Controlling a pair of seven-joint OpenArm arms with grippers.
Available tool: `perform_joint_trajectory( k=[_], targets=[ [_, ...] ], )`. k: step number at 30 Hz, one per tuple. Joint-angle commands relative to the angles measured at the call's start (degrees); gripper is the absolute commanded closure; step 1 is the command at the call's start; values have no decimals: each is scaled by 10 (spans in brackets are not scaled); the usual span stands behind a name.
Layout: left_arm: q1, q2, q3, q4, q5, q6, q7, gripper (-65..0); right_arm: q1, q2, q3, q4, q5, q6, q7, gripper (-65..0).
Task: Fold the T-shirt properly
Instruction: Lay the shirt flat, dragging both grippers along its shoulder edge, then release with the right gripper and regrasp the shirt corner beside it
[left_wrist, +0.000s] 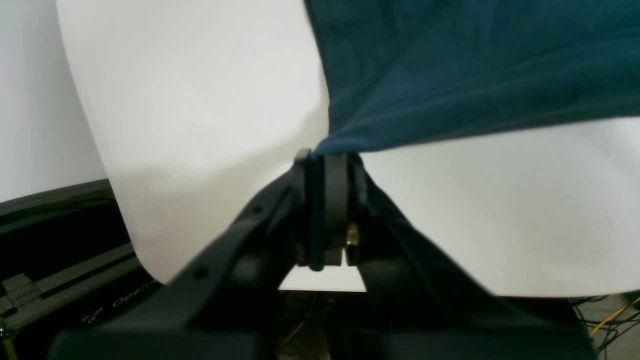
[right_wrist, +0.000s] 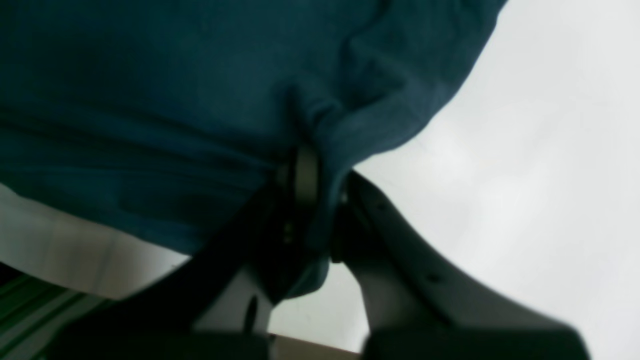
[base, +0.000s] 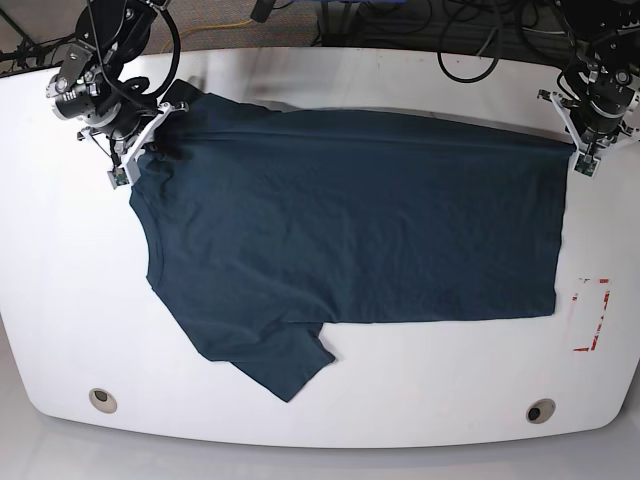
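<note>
Over the white desk the T-shirt's far edge is held up between my two grippers. The left fingers are closed on its hem corner, the right fingers closed on its shoulder. Next I should lay this far edge down evenly and let go.

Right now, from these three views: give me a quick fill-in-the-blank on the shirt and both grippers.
1. The T-shirt is dark ____ in colour.
2. The left gripper is ____ on a corner of the shirt.
3. In the base view the right gripper grips the shirt near its ____ end.
4. The shirt's far edge is held up over a ____ table.

Missing words: teal; shut; collar; white
</note>
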Motion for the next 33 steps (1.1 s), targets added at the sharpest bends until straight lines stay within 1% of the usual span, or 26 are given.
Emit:
perform_joint_trajectory(
  k=[1,3,6,13,17,19,21,26,29,31,33],
  targets=[
    [-2,-10,-5,9,7,8,-3,0,5,11,4,13,19,2,8,0],
    [-10,-10,-2,9,6,8,-3,0,9,11,4,13,46,1,8,0],
    [-38,-10,-4,9,6,8,-3,0,20,11,4,13,69,-9,8,0],
    [-101,-11,-1,2,7,8,-3,0,69,11,2,-6,71,-11,8,0],
    [-141,-14,4,-46,9,8,-3,0,105,11,2,-48,70,-11,8,0],
    [-158,-28,6,-78,9,8,-3,0,118,12,3,-73,70,-10,13,-13],
    [-179,-40,8,-115,8,8,-3,0,137,25,3,-95,70,-8,15,-13],
    [-224,-41,8,-177,9,8,-3,0,162,32,2,-157,70,-8,42,-19],
    [-244,-41,8,-205,9,8,-3,0,179,45,1,-194,70,-8,51,-22],
    [-259,-41,16,-225,10,8,-3,0,192,47,1,-219,70,-8,54,-52],
    [-267,-45,34,-243,11,8,-8,0,201,60,3,-237,71,-8,54,-125]
  ],
)
